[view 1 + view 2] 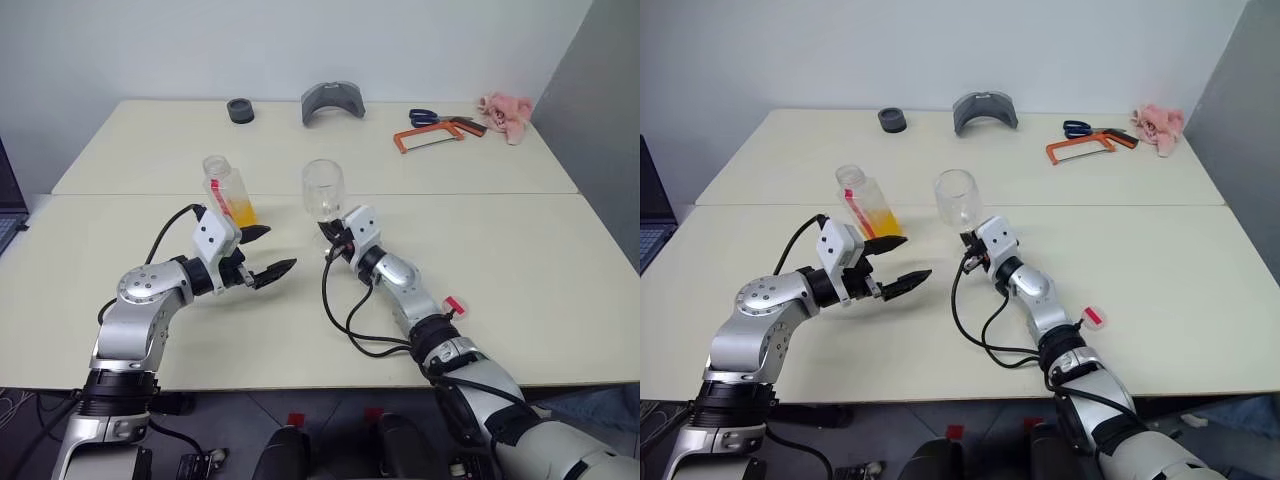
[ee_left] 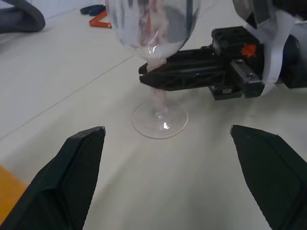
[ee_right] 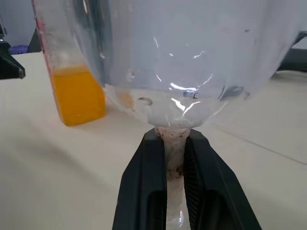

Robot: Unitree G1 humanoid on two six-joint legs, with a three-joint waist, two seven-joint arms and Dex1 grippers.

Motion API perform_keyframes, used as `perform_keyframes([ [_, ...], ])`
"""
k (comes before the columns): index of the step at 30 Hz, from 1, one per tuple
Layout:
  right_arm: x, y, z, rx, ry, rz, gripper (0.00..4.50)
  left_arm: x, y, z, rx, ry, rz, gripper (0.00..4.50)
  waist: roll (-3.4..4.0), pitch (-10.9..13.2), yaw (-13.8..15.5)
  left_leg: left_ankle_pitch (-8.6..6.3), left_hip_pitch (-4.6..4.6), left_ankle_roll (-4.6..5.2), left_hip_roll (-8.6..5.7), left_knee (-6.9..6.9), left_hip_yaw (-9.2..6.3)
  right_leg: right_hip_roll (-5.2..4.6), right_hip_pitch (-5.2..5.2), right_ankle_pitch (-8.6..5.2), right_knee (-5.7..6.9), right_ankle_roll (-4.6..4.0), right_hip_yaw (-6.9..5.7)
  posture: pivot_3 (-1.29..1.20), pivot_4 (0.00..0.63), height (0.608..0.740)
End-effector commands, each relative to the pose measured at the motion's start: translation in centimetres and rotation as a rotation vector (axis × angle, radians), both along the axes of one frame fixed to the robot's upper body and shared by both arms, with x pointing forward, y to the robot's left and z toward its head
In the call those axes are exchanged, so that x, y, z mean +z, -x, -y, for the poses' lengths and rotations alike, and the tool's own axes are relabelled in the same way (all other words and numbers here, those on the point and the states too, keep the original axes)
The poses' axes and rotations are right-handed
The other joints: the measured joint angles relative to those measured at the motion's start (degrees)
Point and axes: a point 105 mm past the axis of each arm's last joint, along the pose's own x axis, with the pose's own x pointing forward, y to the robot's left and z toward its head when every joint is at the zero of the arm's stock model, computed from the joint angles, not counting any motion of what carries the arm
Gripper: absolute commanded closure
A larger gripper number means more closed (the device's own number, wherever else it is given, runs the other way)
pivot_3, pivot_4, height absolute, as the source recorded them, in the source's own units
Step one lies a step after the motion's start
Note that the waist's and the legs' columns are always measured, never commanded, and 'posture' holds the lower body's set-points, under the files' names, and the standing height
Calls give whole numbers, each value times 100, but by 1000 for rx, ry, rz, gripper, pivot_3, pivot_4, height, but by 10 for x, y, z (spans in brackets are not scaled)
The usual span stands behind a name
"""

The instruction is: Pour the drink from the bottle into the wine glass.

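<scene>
The bottle point(image 1: 226, 186) stands uncapped and leaning slightly on the table, with the orange drink point(image 1: 244, 212) filling its lower part. Just in front of it my left gripper point(image 1: 270, 250) hangs open with nothing between its fingers. In the left wrist view the drink point(image 2: 8, 189) lies outside one finger point(image 2: 72, 182). To the right, the empty wine glass point(image 1: 323, 188) stands upright. Its foot point(image 2: 159, 120) looks to rest on the table. My right gripper point(image 3: 175, 138) is shut on the stem just under the bowl.
At the back of the cream table point(image 1: 520, 260) lie a black ring point(image 1: 240, 110), a grey curved piece point(image 1: 333, 102), blue scissors point(image 1: 430, 117), an orange hacksaw point(image 1: 428, 138) and a pink cloth point(image 1: 505, 112). A small red-and-white item point(image 1: 453, 306) lies beside my right forearm.
</scene>
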Motion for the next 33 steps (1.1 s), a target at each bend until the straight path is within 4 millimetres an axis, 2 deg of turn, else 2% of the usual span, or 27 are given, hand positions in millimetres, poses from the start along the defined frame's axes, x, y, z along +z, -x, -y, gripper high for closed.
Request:
perform_keyframes([
  [1,15,-4,1,-23,-2,69,4309,14,2,3,-8,13,43,0,0,0,-3,1,0,-2,0,0,0,1,0,0,0,0,0,0,150,740],
  [11,7,-8,7,-10,-57,-24,4309,9,0,0,-10,21,35,0,0,0,-5,7,0,-13,0,0,2,1,1,0,0,0,1,0,150,740],
  [13,8,-8,7,-8,-68,-29,3578,7,-1,-1,-11,20,35,0,0,0,-5,7,1,-12,0,0,2,1,1,0,1,0,1,0,150,740],
  [15,9,-7,6,-3,-73,-28,3049,6,-2,-2,-12,20,36,0,0,0,-5,7,2,-13,0,0,2,1,1,0,1,0,1,0,150,740],
  [23,9,-5,4,12,-81,-28,179,5,-4,-2,-18,35,57,0,0,0,-5,8,1,-14,1,0,2,0,1,0,1,0,1,0,150,740],
  [24,9,-5,4,13,-81,-30,44,6,-4,-2,-17,41,60,0,0,0,-5,8,1,-14,1,0,2,0,1,0,1,0,1,0,150,740],
  [33,0,0,14,19,-76,-50,44,14,1,1,-6,100,70,0,0,0,-5,6,0,-11,1,1,0,0,1,0,1,0,1,0,150,740],
])
